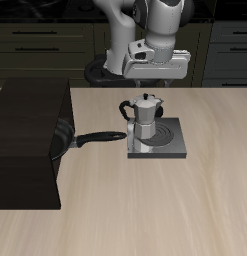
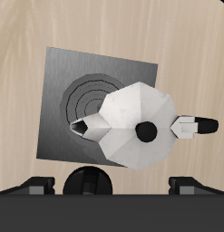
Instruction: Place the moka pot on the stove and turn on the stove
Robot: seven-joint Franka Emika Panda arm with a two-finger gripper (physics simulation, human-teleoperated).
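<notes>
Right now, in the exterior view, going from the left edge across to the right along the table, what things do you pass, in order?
Large black box → black frying pan with its handle reaching toward the stove → moka pot standing on the stove, whose plate reaches farthest across.

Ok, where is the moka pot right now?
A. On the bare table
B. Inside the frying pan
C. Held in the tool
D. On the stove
D: the moka pot stands on the stove, over its dark coil, with the tool above it, holding nothing.
</notes>
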